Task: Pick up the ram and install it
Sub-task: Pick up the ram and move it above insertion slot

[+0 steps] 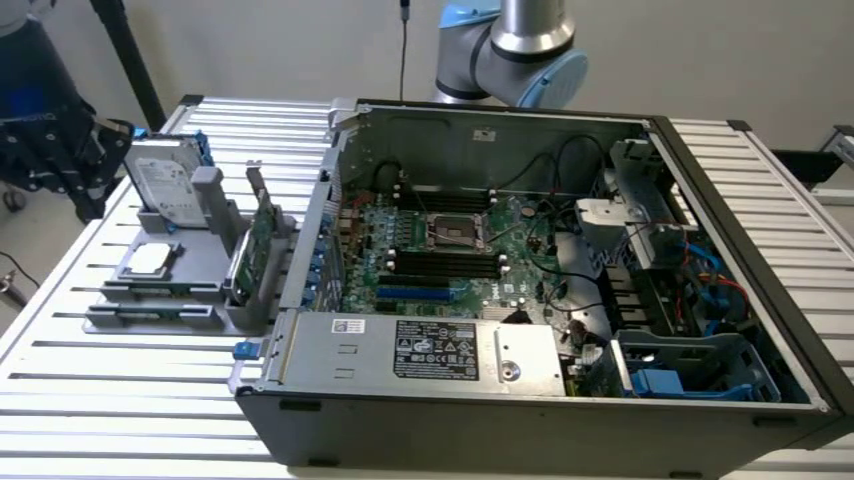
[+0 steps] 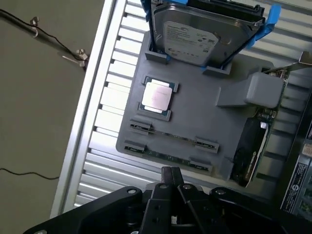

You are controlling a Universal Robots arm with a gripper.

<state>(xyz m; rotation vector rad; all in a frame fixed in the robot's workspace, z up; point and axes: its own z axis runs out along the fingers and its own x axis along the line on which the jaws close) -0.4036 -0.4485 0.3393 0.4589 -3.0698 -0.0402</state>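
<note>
My pincer [image 2: 170,176] hangs high beside the grey holder [image 2: 204,112], its fingers drawn together with nothing between them. Well below the tips, the ram [image 2: 165,156] stands on its long edge in the holder's nearest slot, between two end clips and untouched. (A second thin strip sits in the slot behind; I cannot tell whether it is another stick.)

I judge the step in hand to be the approach for the pick. To do it well I want the fingers square across the thin board and centred between the clips. A skewed grip on something this thin would likely twist it in the slot.

Farther on, the holder carries a processor [image 2: 156,96] flat in its recess, an expansion card [image 2: 251,146] on edge at one side, and a hard drive [image 2: 195,34] upright at the far end. The holder rests on the slatted table [image 2: 100,117]. Beside it, the open computer case [image 1: 400,405] holds the motherboard [image 1: 447,245], whose long dark memory slots [image 1: 441,265] look unfilled to me.
</note>
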